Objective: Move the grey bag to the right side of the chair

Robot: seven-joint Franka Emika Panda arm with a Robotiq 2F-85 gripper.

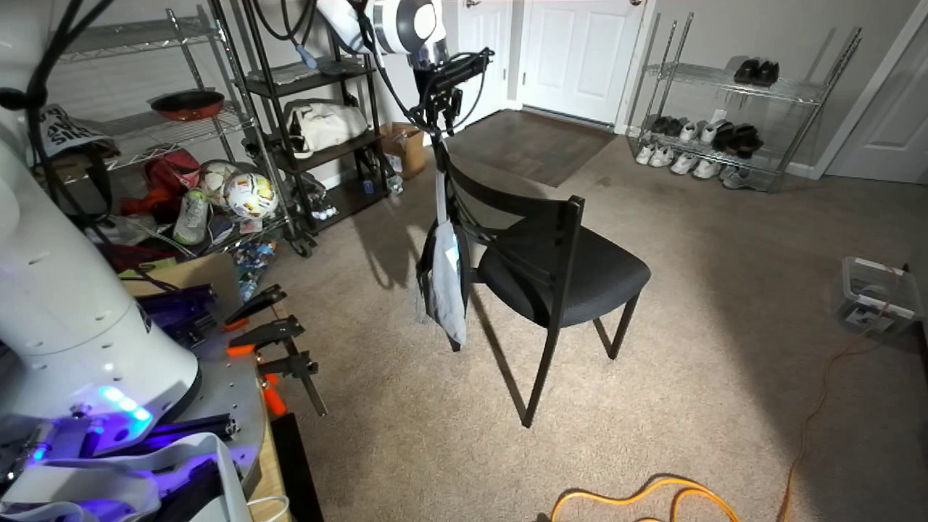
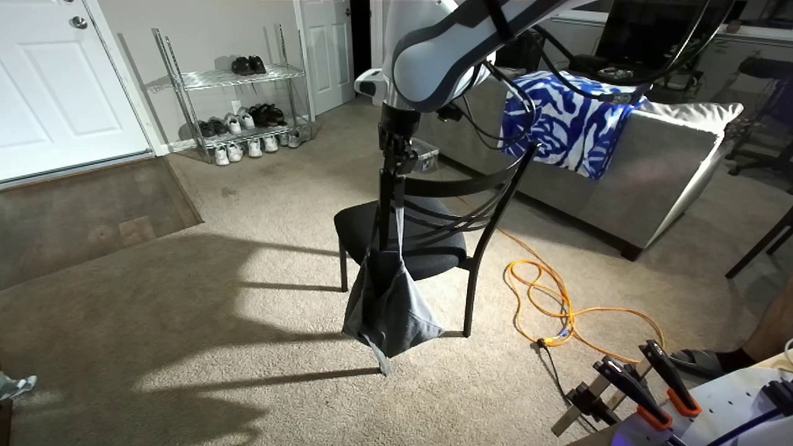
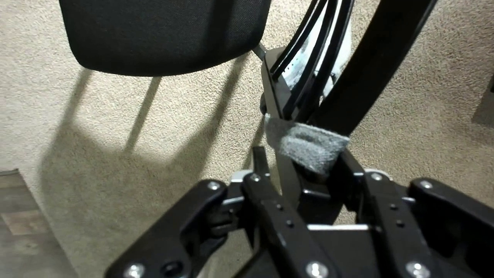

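Note:
The grey bag hangs by its loop handle at the chair's left backrest post, in both exterior views (image 1: 448, 279) (image 2: 412, 316). Its lower end is just above the carpet. The chair (image 1: 580, 279) stands upright; its seat also shows in the wrist view (image 3: 166, 34). My gripper (image 1: 439, 127) is at the top of that post, also in an exterior view (image 2: 393, 170). In the wrist view my gripper (image 3: 303, 158) is open, its fingers on either side of the post top and the grey strap. A gap shows by the left finger; contact at the right finger is unclear.
An orange cable (image 2: 545, 291) lies on the carpet beside the chair. Clamps (image 1: 272, 337) stick out from the robot's table edge. A sofa (image 2: 650, 179) stands beyond the chair. Shelves (image 1: 326, 123) and a shoe rack (image 1: 739, 83) stand along the walls.

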